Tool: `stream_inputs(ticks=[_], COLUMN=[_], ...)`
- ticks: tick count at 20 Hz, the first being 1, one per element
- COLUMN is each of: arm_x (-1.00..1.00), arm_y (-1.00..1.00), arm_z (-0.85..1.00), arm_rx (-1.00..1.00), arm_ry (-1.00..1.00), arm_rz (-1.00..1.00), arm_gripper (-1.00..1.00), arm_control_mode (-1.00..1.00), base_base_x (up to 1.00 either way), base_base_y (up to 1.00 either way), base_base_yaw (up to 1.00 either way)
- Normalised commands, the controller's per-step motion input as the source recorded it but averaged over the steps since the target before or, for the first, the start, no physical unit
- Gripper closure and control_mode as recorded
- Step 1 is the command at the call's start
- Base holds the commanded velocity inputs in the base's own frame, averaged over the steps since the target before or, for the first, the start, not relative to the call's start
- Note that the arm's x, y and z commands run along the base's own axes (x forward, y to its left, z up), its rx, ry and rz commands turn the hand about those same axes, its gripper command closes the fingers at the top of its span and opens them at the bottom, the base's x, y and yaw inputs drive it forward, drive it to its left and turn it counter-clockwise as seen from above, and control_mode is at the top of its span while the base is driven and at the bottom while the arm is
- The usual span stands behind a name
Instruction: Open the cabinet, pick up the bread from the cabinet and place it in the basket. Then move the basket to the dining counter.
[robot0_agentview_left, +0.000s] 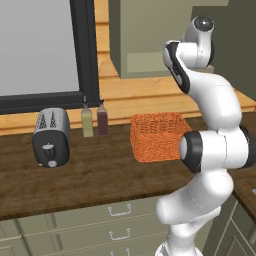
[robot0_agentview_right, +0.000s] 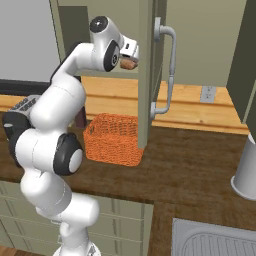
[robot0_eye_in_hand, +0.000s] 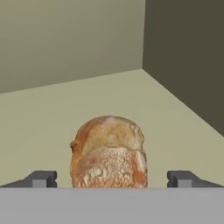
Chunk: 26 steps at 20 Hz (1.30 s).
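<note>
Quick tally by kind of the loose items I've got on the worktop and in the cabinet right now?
Toaster: 1
Bottles: 2, one yellowish, one dark
Basket, orange woven: 1
Bread, on the cabinet shelf between the open gripper fingers: 1
Grey canister: 1
Total: 6

The small rounded brown loaf (robot0_eye_in_hand: 108, 151) sat on the floor of the olive-green wall cabinet (robot0_eye_in_hand: 52, 118), between the gripper's (robot0_eye_in_hand: 112, 178) spread fingertips, above the orange woven rectangular basket (robot0_agentview_right: 113, 138) on the dark wood worktop (robot0_agentview_right: 195, 165).
</note>
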Motion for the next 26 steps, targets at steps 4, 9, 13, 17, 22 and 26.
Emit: stream_inputs(ticks=[4, 9, 13, 17, 22, 26], arm_x=[0.13, 0.13, 0.13, 0.18, 0.16, 0.08], arm_y=[0.00, 0.00, 0.00, -0.03, -0.10, -0.04], arm_z=[-0.12, -0.03, 0.00, 0.00, 0.00, -0.17], arm_rx=[0.00, 0.00, 0.00, 0.00, 0.00, 0.00], arm_ry=[0.01, 0.00, 0.00, 0.00, 0.03, 0.04], arm_rz=[-0.01, -0.01, -0.03, -0.03, -0.02, -0.02], arm_gripper=[-1.00, -1.00, -1.00, -1.00, -1.00, -1.00], arm_control_mode=[-1.00, -1.00, -1.00, -1.00, -1.00, -1.00], base_base_x=[0.00, 0.00, 0.00, 0.00, 0.00, 0.00], base_base_y=[0.00, 0.00, 0.00, 0.00, 0.00, 0.00], base_base_yaw=[0.00, 0.00, 0.00, 0.00, 0.00, 0.00])
